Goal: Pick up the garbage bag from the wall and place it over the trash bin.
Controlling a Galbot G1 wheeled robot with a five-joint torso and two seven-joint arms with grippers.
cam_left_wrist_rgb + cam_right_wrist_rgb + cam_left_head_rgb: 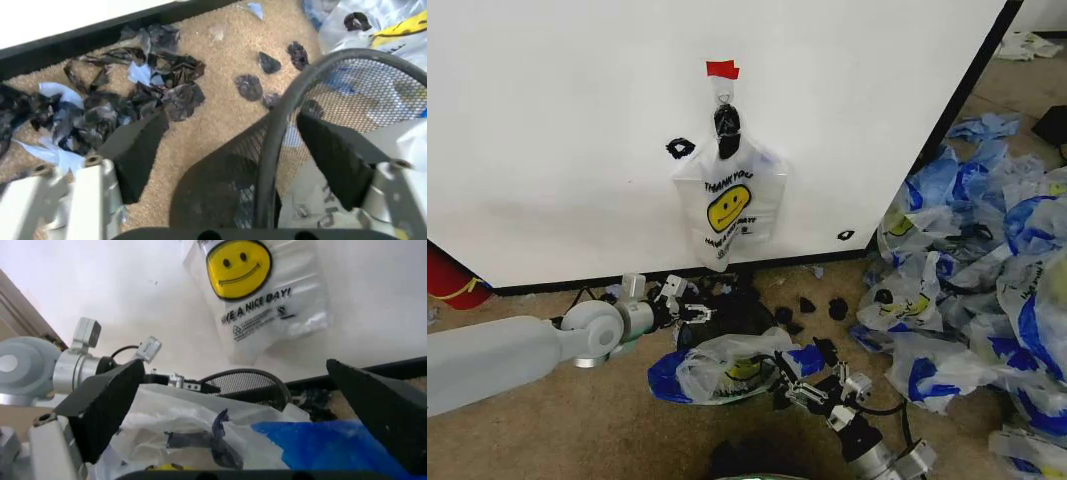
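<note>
The garbage bag (727, 205), translucent white with a yellow smiley face, hangs from a hook on the white wall (567, 140) under a piece of red tape (722, 69); it also shows as the garbage bag (257, 290). Below it on the carpet is the black mesh trash bin (732, 322). My left gripper (699, 313) is open with its fingers either side of the trash bin rim (273, 145). My right gripper (802, 385) is open, low by a second crumpled white-and-blue bag (727, 368) that lies against the bin.
A large heap of blue-and-white plastic bags (987, 260) covers the floor on the right. Black scraps (812, 305) lie along the wall's black base trim. A red object (447, 280) sits at the far left by the wall.
</note>
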